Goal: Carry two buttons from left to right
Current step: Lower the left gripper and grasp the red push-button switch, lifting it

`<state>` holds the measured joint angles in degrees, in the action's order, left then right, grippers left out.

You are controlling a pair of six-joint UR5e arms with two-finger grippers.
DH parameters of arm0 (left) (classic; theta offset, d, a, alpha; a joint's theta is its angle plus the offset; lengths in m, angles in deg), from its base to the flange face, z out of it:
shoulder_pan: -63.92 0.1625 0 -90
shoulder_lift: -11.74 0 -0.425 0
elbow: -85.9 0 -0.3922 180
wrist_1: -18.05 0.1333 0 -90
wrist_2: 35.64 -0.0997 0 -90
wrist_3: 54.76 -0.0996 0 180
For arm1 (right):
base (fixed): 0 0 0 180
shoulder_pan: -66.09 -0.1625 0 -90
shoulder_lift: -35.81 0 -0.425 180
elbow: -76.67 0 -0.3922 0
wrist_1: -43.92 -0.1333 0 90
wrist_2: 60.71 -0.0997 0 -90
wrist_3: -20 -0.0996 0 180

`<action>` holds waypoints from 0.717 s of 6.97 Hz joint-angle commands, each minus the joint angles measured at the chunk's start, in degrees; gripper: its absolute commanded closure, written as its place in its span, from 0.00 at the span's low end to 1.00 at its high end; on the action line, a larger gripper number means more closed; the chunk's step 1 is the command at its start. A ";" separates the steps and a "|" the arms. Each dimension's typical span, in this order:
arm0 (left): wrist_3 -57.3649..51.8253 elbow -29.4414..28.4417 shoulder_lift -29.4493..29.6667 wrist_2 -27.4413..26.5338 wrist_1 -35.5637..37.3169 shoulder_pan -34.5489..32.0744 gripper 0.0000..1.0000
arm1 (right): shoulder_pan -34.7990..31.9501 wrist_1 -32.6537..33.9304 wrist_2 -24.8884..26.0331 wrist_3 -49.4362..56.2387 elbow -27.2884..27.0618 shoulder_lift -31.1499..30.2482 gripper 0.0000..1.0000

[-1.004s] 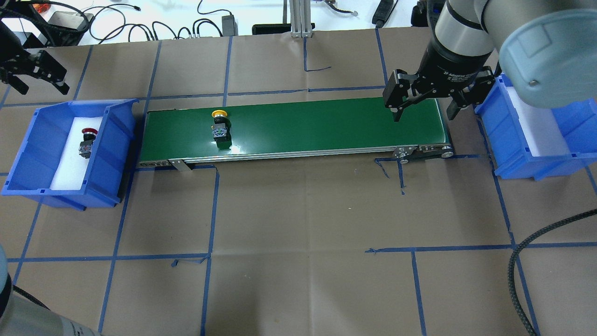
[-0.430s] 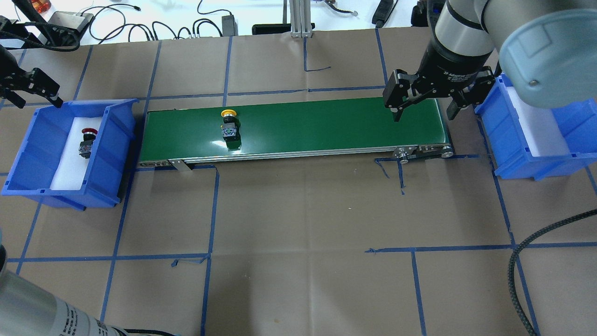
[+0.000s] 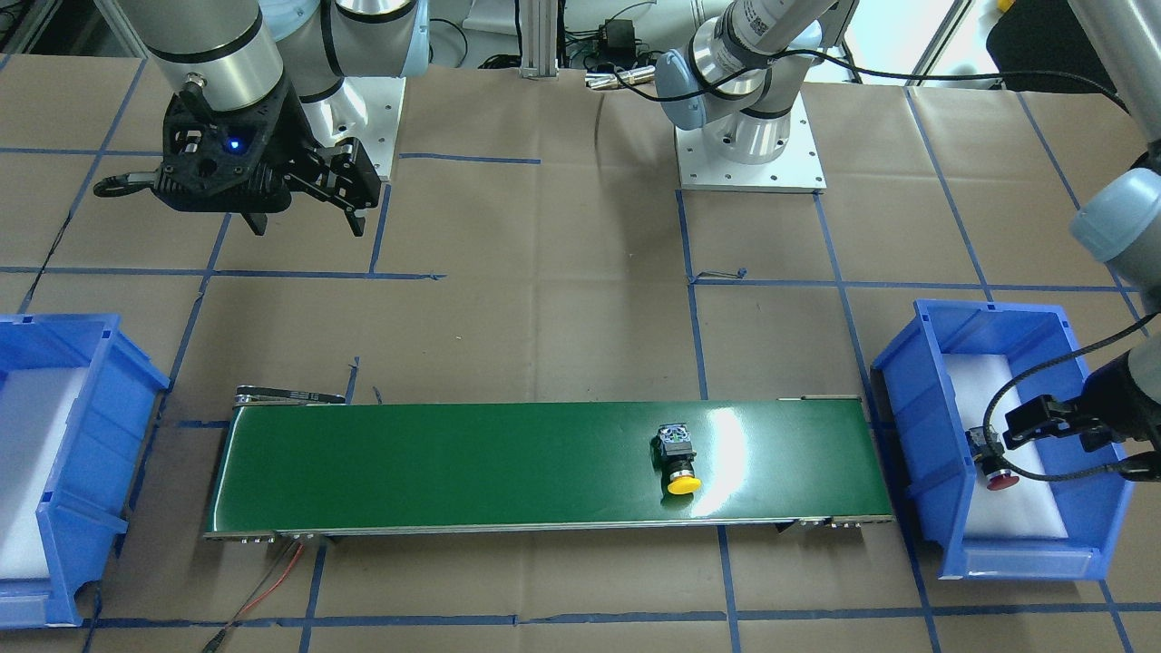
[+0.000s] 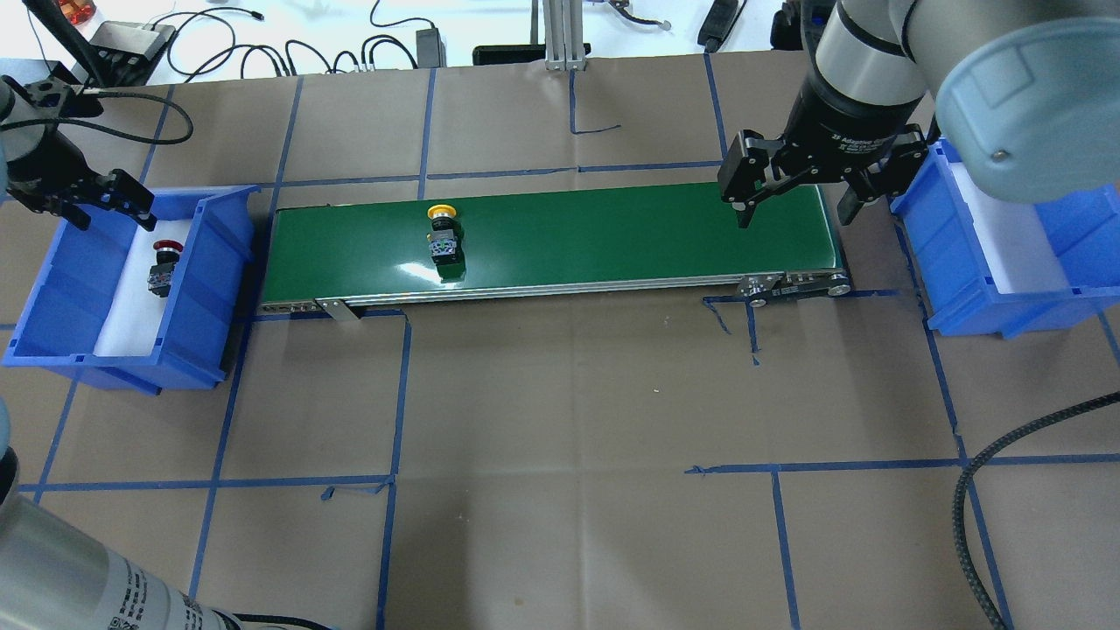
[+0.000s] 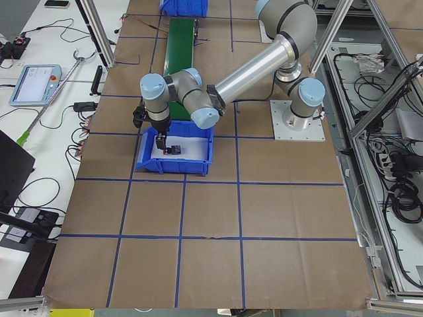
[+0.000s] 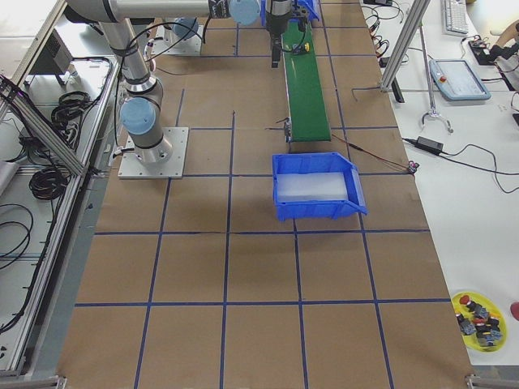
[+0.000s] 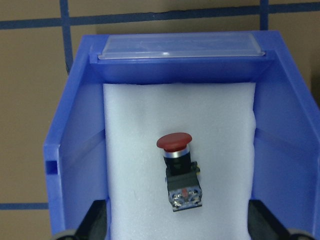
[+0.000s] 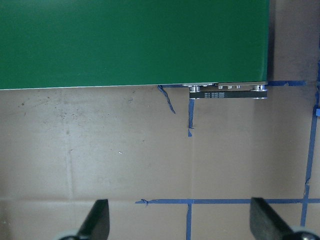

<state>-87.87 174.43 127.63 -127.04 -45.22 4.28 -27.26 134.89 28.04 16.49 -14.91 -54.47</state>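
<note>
Left tool (image 4: 107, 208), jaws spread, we now see over the bin (image 4: 52, 289) holding the red button (image 4: 163, 262), while the yellow button (image 4: 444, 234) crept rightward along the belt (image 4: 612, 232) toward the wide-spread right tool (image 4: 794, 208).

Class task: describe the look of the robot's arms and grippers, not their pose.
Both arms, right arm and left arm, are silver tubes with pale blue-grey joint caps. The right gripper and left gripper are black, two-fingered. White lettering marks the right wrist; a black cable loops by the left.

Silver tubular links (image 4: 862, 39); pale blue joint caps (image 4: 1015, 96); right end effector (image 4: 794, 214) black, white lettering; bolted white base plates (image 3: 707, 172).
</note>
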 commanded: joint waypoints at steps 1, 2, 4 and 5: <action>0.06 6.64 0.04 0.00 8.22 0.05 0.00 | 0.00 0.00 0.02 0.00 0.00 0.02 0.00; 0.33 7.70 0.30 0.00 9.73 0.05 0.00 | -0.09 0.00 0.02 0.00 0.00 0.02 0.00; 1.03 8.24 1.61 0.00 10.44 0.05 0.00 | 0.00 0.00 -0.07 0.00 -0.09 0.02 0.00; 1.03 8.24 2.32 -0.09 11.49 0.05 0.00 | 0.00 0.00 -0.15 0.00 -0.09 0.02 0.00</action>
<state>-86.93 182.52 129.08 -127.07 -34.79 4.33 -27.27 134.89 27.96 16.49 -14.97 -54.45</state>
